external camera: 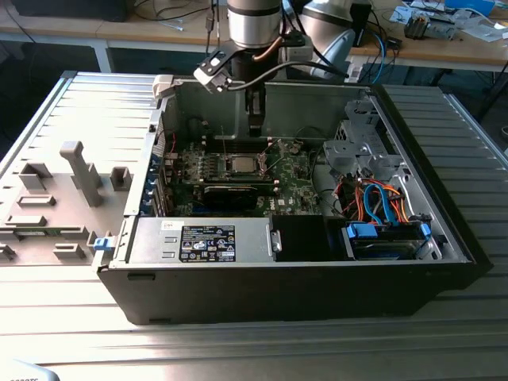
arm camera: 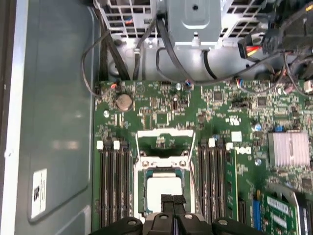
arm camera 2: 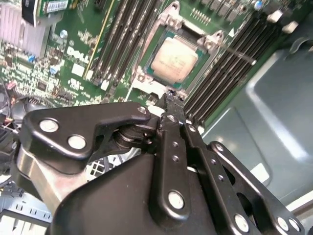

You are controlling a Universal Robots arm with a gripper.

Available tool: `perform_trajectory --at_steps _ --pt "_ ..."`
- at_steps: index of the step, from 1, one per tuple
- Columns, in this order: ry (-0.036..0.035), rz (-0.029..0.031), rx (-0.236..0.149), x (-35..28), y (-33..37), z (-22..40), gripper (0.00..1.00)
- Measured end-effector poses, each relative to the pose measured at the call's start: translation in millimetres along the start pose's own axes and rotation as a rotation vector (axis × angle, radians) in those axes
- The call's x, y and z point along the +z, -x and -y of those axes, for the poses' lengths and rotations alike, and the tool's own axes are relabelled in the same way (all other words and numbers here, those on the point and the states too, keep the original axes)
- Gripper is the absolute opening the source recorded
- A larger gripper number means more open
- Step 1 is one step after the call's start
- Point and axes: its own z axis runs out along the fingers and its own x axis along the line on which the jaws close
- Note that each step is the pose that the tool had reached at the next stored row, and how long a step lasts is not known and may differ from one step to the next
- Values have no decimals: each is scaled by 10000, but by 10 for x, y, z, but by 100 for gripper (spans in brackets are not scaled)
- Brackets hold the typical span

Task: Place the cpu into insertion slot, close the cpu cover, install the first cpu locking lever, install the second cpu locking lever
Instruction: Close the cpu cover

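I see the gripper (arm camera 2: 171, 99) pinched together beside the seated cpu (arm camera 2: 173, 58). The first wrist view shows the cpu cover (arm camera: 164, 133) open. The case (external camera: 238, 290) sits on a ribbed table (external camera: 238, 349).

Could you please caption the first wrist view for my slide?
End effector near the cpu seated in the insertion slot, cpu cover open.

Black, silver-riveted claw (arm camera 2: 169, 98); glossy grey arm (external camera: 254, 20)
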Motion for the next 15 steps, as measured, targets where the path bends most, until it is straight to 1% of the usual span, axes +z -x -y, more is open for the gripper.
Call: perform_trajectory --at_steps 3,7,11,12,13,15 --pt "-50 1 -2 15 0 -200 11" --pt "-89 0 -3 25 0 -328 11" --pt "-135 1 -5 36 0 -476 11" --pt "-153 0 -5 40 -1 -530 11" --pt "-174 3 -7 45 -1 -597 11" --pt "-219 0 -7 62 -1 -753 11"
